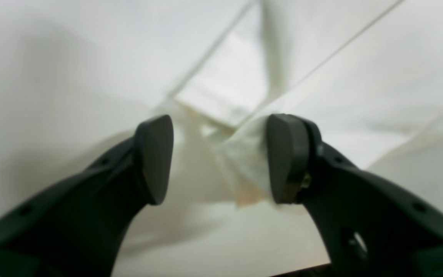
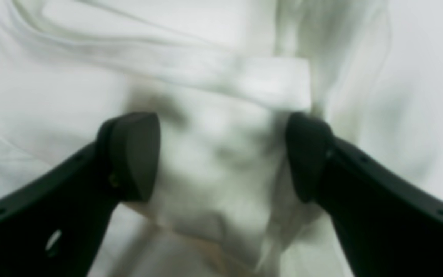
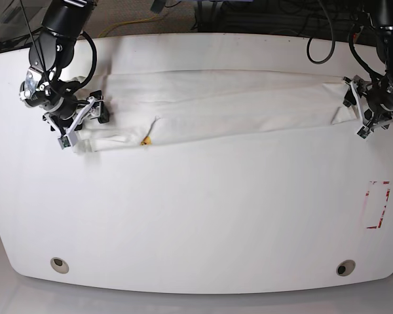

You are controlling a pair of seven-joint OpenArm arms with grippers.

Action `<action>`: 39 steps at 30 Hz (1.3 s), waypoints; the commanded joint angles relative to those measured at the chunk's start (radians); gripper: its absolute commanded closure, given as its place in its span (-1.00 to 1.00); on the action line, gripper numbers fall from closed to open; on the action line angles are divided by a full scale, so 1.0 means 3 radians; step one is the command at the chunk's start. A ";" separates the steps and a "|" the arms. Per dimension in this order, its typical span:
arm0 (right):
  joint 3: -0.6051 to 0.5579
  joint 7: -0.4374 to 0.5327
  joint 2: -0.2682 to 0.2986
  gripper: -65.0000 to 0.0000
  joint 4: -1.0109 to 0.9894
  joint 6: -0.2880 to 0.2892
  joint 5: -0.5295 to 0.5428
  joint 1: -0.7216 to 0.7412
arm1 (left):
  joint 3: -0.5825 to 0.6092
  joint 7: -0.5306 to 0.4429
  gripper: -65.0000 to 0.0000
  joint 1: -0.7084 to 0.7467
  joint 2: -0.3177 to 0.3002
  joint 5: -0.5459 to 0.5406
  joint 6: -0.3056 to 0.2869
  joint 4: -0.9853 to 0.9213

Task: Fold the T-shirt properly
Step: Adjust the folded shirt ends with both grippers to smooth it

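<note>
T-shirt point(image 3: 216, 108), folded into a long band lying left-to-right across the upper table point(image 3: 196, 216), is flanked by the wide-open right gripper point(image 3: 75, 124) at frame left and the part-open left gripper point(image 3: 363, 108) at frame right, cloth between each pair of fingers but neither clamped.

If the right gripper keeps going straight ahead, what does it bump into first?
The T-shirt. The right gripper stands open with bunched white cloth right between its fingers, so it likely meets that first; depth is blurry.
</note>
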 commanded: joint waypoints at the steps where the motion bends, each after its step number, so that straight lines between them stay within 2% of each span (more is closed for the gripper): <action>1: 0.0026 -0.0041 0.0074 -0.52 0.0311 -0.0012 0.0095 0.0020 | -0.0029 -0.0021 -0.10 -0.0030 -0.0077 0.0013 -0.0002 0.0129; 4: 0.0026 -0.0251 0.0100 -0.52 0.0653 -0.0012 0.0146 -0.0010 | -0.0075 -0.0015 -0.10 -0.0030 -0.0072 -0.0013 -0.0002 0.0333; 7: 0.0026 -0.0410 0.0079 -0.52 0.1022 -0.0012 0.0146 -0.0020 | -0.0290 0.0000 -0.10 -0.0005 -0.0010 -0.0013 -0.0002 0.0630; 9: 0.0026 -0.0522 0.0074 -0.52 0.1247 -0.0012 0.0146 -0.0026 | -0.0515 0.0107 -0.10 -0.0005 0.0158 -0.0013 -0.0002 0.0794; 12: 0.0026 -0.0660 -0.0003 -0.52 0.1482 -0.0012 0.0151 -0.0072 | -0.0904 0.0455 -0.11 -0.0071 0.0368 -0.0013 -0.0002 0.0850; 15: 0.0016 -0.0676 -0.0084 -0.52 0.1548 -0.0012 0.0151 -0.0133 | -0.1154 0.0726 -0.13 -0.0240 0.0568 -0.0013 -0.0002 0.0840; 18: 0.0011 -0.0650 -0.0161 -0.52 0.1538 -0.0012 0.0151 -0.0189 | -0.1267 0.0880 -0.22 -0.0245 0.0706 -0.0008 -0.0002 0.0840; 21: 0.0001 -0.0650 -0.0253 -0.52 0.1538 -0.0012 0.0151 -0.0220 | -0.1313 0.0900 -0.35 -0.0245 0.0844 0.0013 -0.0002 0.0763; 26: -0.0004 -0.0650 -0.0315 -0.52 0.1538 -0.0012 0.0146 -0.0276 | -0.1323 0.0900 -0.39 -0.0245 0.0874 -0.0028 -0.0002 0.0379; 31: -0.0004 -0.0650 -0.0330 -0.52 0.1543 -0.0012 0.0146 -0.0292 | -0.1323 0.0900 -0.39 -0.0245 0.0859 -0.0519 -0.0002 0.0047; 39: 0.0001 -0.0650 -0.0330 -0.52 0.1553 -0.0012 0.0146 -0.0353 | -0.1323 0.0900 -0.39 -0.0240 0.0813 -0.0826 -0.0002 -0.0265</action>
